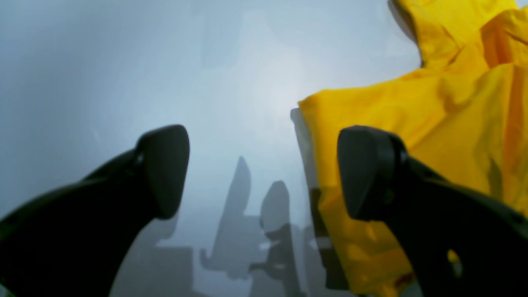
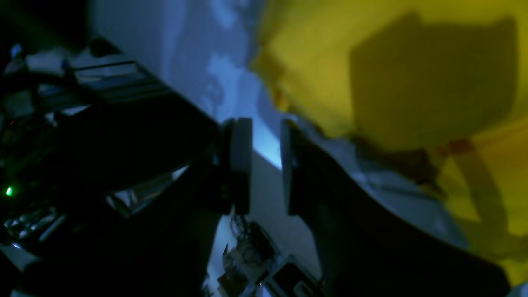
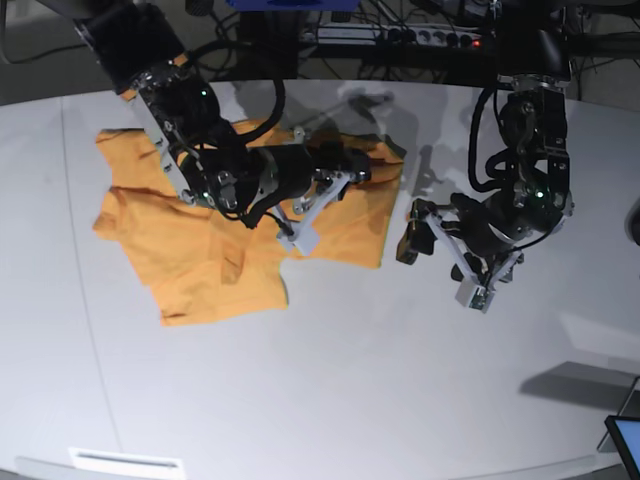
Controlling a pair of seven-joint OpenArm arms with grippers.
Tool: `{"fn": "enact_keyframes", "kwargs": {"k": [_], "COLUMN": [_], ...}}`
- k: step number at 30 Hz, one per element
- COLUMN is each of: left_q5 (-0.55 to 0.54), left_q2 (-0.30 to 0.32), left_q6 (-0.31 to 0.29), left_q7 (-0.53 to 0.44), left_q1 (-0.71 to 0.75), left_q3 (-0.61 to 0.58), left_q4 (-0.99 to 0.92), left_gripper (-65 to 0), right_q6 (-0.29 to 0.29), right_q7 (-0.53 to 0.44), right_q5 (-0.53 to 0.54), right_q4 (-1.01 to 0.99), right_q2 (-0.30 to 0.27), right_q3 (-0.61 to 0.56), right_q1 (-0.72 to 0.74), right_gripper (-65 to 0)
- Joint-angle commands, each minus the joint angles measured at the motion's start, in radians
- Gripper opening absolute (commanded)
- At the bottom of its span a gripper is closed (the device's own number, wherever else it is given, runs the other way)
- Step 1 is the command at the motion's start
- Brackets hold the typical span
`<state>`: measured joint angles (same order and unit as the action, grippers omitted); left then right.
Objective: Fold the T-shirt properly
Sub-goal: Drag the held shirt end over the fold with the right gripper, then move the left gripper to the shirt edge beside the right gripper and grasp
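Note:
The orange-yellow T-shirt (image 3: 210, 235) lies spread and creased on the white table (image 3: 330, 380), left of centre. My right gripper (image 3: 368, 172) hovers well above the shirt's far right part. In its wrist view the right gripper (image 2: 266, 165) has a narrow gap between the pads, bare table shows through it, and the T-shirt (image 2: 371, 62) lies beside it. My left gripper (image 3: 408, 235) hangs just off the shirt's right edge. In its wrist view the left gripper (image 1: 264, 173) stands wide open with nothing in it, one finger (image 1: 363, 173) over the hem of the T-shirt (image 1: 433, 123).
Cables and a power strip (image 3: 400, 35) run along the back behind the table. A screen corner (image 3: 625, 440) shows at the bottom right. A white strip (image 3: 125, 460) lies at the table's front left edge.

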<state>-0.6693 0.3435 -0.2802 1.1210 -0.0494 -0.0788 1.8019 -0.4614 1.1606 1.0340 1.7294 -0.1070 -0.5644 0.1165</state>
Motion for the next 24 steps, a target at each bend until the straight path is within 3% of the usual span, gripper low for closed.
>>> {"fn": "enact_keyframes", "kwargs": {"k": [1,8,12,19,24], "left_q5": [-0.007,-0.007,-0.005,-0.005,-0.005], "left_q2": [0.012,0.012,0.012,0.012,0.01], "left_q6": [0.0,0.0,0.0,0.0,0.0], "left_q7": [-0.023,-0.025,-0.025,-0.025,-0.025], "left_q1": [-0.017,-0.033,-0.034,-0.036,-0.036], "left_q3": [0.006,0.006,0.006,0.006,0.006], "left_q4": [0.017,0.014,0.014,0.014,0.012], "left_gripper": [-10.7,-10.7,-10.7,-10.7,-10.7], "right_q6": [0.008,0.086,0.161,0.174,0.168], "right_q7": [-0.003,-0.011,-0.075,-0.089,-0.077], "right_q5": [0.019,0.019,0.019,0.018,0.018], "right_q4": [0.005,-0.157,-0.245,-0.253,-0.098], "right_q2": [0.007,0.008,0.007,0.007,-0.001], "right_q3": [0.005,0.008,0.008,0.008,0.008], "right_q1": [0.025,0.044,0.016,-0.047,-0.051], "right_gripper": [-54.8,-57.6,-57.6,-57.7,-57.9]}}
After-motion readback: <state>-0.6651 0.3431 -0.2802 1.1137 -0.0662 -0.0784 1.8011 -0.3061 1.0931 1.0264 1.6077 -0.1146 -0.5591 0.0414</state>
